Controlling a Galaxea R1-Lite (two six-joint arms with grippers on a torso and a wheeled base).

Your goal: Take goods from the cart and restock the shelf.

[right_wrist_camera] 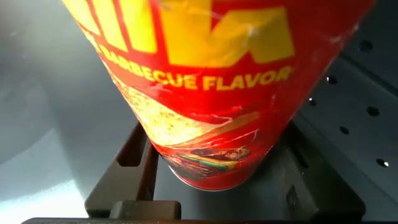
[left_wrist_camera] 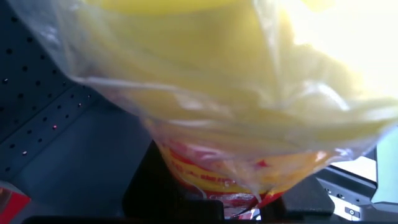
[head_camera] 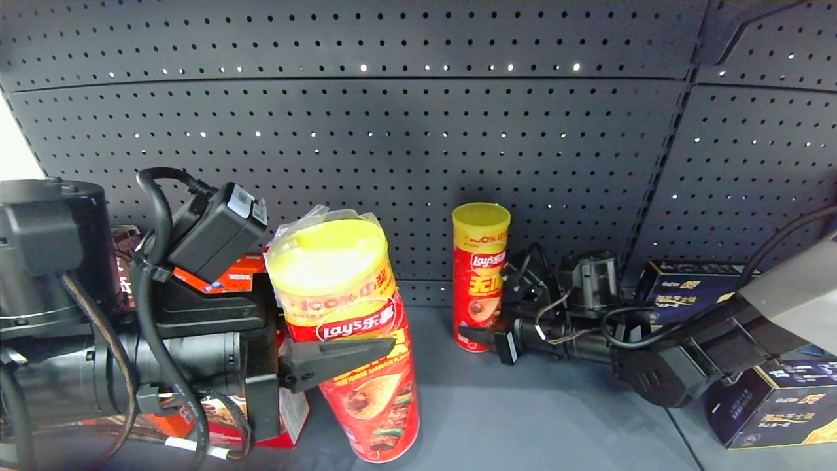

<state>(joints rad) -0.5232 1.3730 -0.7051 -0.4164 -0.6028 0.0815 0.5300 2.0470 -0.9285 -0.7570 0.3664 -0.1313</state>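
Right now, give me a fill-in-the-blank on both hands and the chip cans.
The nearer can, in the left hand, has a ____ lid.
The farther can, in the right hand, stands ____ on the shelf.
The dark blue boxes lie on the robot's ____ side.
Missing: yellow; upright; right.

**Shining Evenly, Burning Out at the Edges**

Falling soft and even on the shelf floor [head_camera: 523, 405], leaving only faint shadows around the far can [head_camera: 479, 275]. Pricking through the pegboard [head_camera: 418, 131] holes as white dots. Burning out to white at the head view's left edge. Bowing the pegboard seams near the top. Glaring off the near can [head_camera: 353, 327] and its plastic wrap [left_wrist_camera: 236, 112], washing one corner of the left wrist view white.
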